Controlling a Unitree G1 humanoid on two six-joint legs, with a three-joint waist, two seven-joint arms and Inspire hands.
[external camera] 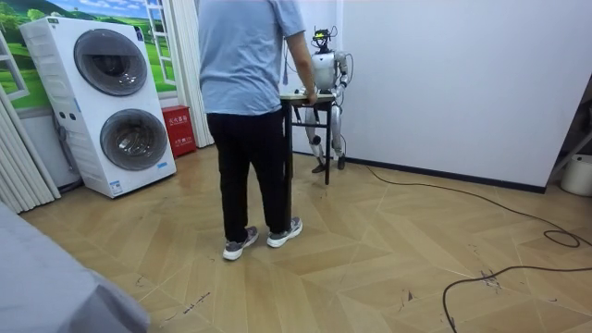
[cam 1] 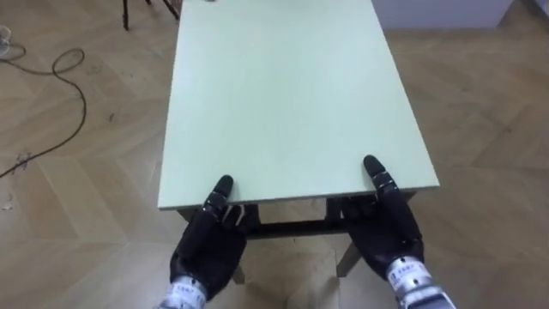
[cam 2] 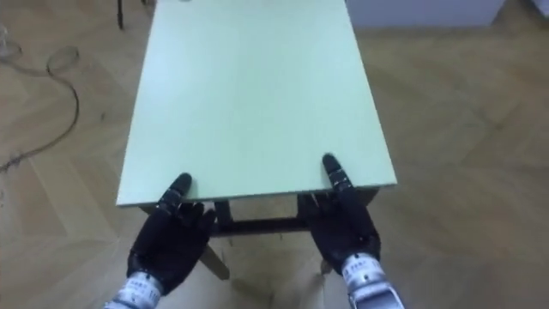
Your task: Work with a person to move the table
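Table (cam 1: 283, 94) held between robot and person (external camera: 245, 111).
Left hand (cam 1: 208, 245) and right hand (cam 1: 390, 227) clasp the near edge, thumbs on the pale green top, fingers tucked beneath; the person's hand (external camera: 312, 95) holds the far end, away from the white wall (external camera: 462, 74).

Floor: pale brown herringbone wooden parquet (external camera: 370, 250), scuffed in places.
Wall: plain white painted wall (external camera: 444, 83) at one o'clock in the room view, with a dark skirting strip (external camera: 462, 176) along its foot.
Appliances: two white front-loading washing machines (external camera: 106, 102), stacked, at ten o'clock.
Beside them: small red box (external camera: 178, 129) on the floor.
Above them: green landscape mural (external camera: 111, 7) at eleven o'clock.
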